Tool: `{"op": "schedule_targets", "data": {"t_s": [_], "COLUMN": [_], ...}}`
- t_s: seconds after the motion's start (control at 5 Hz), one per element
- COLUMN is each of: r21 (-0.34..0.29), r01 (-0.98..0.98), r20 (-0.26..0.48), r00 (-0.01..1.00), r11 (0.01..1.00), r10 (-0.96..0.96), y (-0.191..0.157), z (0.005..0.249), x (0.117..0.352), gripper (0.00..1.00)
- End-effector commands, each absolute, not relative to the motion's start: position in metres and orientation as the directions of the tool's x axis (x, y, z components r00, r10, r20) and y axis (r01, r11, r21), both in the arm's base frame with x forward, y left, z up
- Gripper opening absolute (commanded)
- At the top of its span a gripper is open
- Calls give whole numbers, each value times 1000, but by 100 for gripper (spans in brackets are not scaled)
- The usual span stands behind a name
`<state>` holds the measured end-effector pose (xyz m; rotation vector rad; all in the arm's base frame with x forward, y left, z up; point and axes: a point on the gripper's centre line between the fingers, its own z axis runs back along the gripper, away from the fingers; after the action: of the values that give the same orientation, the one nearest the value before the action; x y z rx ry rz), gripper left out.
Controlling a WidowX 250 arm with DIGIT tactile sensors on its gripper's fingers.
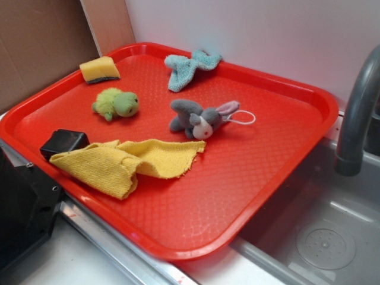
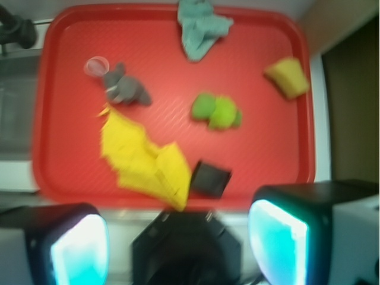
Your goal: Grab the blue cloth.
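End effector open, blue cloth well apart, tray's far edge.

From the wrist we saw the red tray blurred. The blue cloth lay crumpled at its far edge, well apart from our gripper, whose fingers stood spread wide.

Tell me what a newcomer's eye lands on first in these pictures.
The big red tray fills the scene beside a grey sink. A yellow cloth sprawls over its near edge, partly covering a black block. The blue cloth lies crumpled at the far rim, beyond a grey plush toy.
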<state>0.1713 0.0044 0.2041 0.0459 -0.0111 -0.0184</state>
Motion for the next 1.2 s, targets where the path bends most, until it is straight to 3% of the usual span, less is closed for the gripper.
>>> {"op": "schedule_targets", "data": {"t_s": [0.0, 0.6, 0.8, 1.0], "r21": [66, 66, 199, 157], "r01": [75, 75, -30, -26], "r20": [-60, -60, -30, 134], "r00": [996, 996, 999, 991], "r11": [995, 995, 979, 987], "r10": [-71, -71, 37, 5], "y": [42, 42, 48, 48], "z": [141, 141, 110, 95], "x": [267, 267, 315, 317], "gripper": [100, 100, 100, 100]}}
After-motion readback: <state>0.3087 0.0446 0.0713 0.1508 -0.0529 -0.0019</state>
